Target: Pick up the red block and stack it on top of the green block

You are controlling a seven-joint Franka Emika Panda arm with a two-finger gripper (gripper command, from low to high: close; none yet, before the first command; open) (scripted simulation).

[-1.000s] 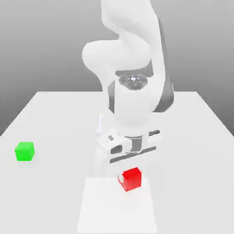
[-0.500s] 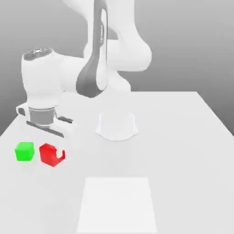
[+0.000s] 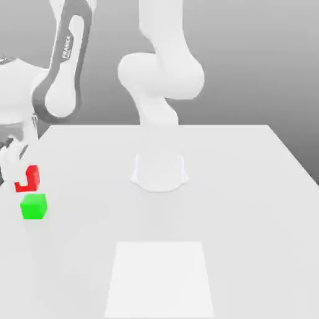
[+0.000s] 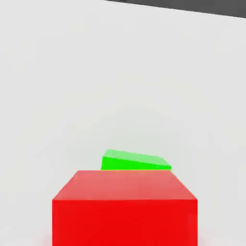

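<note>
You are holding red block [image 3: 28,178] tight in fingers [image 3: 17,169], left edge of frame, hanging just above green block [image 3: 33,206] on desk [image 3: 249,187]. Red looking slightly off-center; dropping now, it could be sliding off.

White table [image 3: 249,187], green block [image 3: 33,207] resting on it

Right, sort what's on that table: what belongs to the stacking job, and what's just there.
Part of the job:
- red block, held in the shut gripper, above the green one
- green block, resting on the table

Just there:
- white table
- paler square patch on the table's near side
- arm's round base
</note>
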